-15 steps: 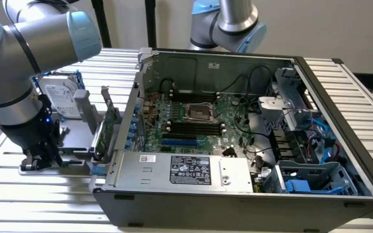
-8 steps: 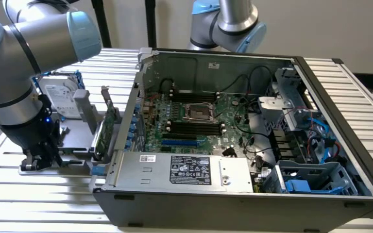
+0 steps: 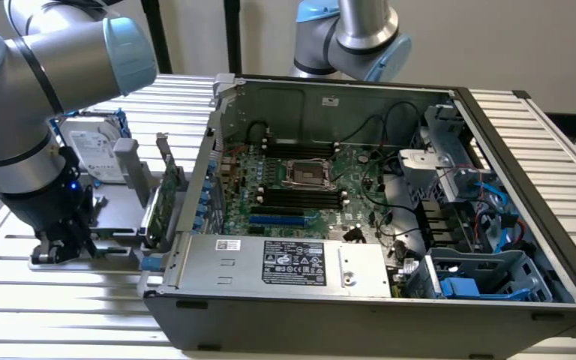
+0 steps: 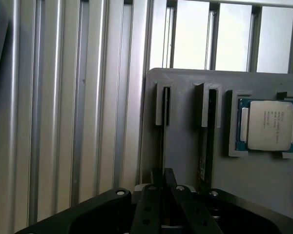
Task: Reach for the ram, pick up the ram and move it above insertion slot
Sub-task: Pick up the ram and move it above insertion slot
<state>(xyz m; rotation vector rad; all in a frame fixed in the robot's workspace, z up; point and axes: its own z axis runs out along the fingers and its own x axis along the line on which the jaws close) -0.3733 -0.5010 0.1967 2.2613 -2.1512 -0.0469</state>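
The ram is a thin dark-green stick standing on edge in a slot of the grey holder. My gripper sits low over its near end, with the two black fingers pressed close on either side of the board's edge. The ram is still seated in its slot. A second stick stands in the neighbouring slot. In the exterior view my gripper is down at the holder, at that view's left. The black memory slots lie on the motherboard inside the open case.
A CPU chip rests in a pocket of the holder. A silver hard drive with blue rails and a green expansion card stand between me and the case wall. A second arm hangs behind the case.
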